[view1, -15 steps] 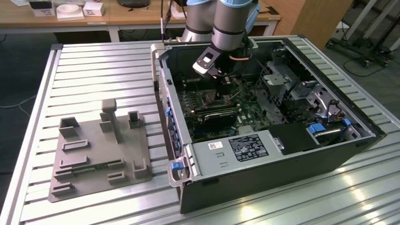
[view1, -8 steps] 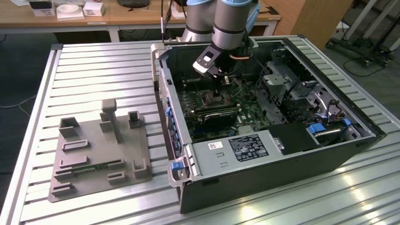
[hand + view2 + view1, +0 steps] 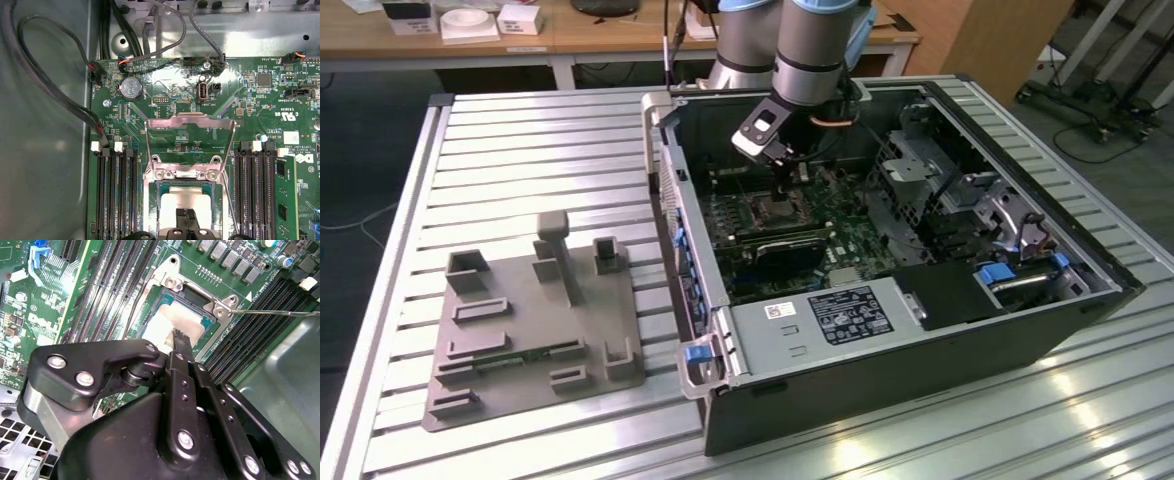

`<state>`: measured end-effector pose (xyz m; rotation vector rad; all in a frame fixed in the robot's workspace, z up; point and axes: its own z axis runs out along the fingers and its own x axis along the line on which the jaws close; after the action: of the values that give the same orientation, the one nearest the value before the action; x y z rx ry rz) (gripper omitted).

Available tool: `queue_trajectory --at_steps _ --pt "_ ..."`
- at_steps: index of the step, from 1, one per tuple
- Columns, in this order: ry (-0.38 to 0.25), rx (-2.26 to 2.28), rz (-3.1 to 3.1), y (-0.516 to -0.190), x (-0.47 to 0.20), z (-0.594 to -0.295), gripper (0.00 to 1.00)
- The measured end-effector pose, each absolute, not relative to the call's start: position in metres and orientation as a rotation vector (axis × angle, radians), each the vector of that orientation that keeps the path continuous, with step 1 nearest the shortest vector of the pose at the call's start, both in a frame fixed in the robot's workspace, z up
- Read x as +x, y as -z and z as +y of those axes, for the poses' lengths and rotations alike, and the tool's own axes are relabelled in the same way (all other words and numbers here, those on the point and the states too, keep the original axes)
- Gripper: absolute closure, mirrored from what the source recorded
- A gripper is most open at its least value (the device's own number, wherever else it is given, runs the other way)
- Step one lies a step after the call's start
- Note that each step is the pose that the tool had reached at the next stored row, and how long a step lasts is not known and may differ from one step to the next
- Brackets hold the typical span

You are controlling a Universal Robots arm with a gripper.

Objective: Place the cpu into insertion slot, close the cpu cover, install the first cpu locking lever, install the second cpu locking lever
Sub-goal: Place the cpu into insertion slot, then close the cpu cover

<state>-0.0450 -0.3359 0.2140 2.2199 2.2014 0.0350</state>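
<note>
Plainly, in the exterior view the open black computer tower (image 3: 921,330) lies on its side on the slatted metal desk (image 3: 520,160). The arm's black gripper (image 3: 783,192) reaches down into it over the green circuit board (image 3: 854,235).

In the second wrist view the small square silver-topped cpu (image 3: 165,322) lies flat in the dark square insertion slot with its silvery rim (image 3: 196,296). The fingers (image 3: 180,347) are pressed together, with their tips on or just over the chip's top; I cannot tell which.

In the first wrist view the thin silvery windowed cpu cover (image 3: 190,118) stands folded back from the slot, not yet closed over the chip.

The chip looks light and stiff, with a slick metal lid, and its underside is likely fragile. Its opposite edges would be the safe place to hold it.
</note>
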Motion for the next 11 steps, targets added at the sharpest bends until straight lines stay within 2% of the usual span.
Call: queue_trajectory --at_steps 11 --pt "-0.037 2.221 2.202 -0.2172 -0.0449 -0.3359 0.89"
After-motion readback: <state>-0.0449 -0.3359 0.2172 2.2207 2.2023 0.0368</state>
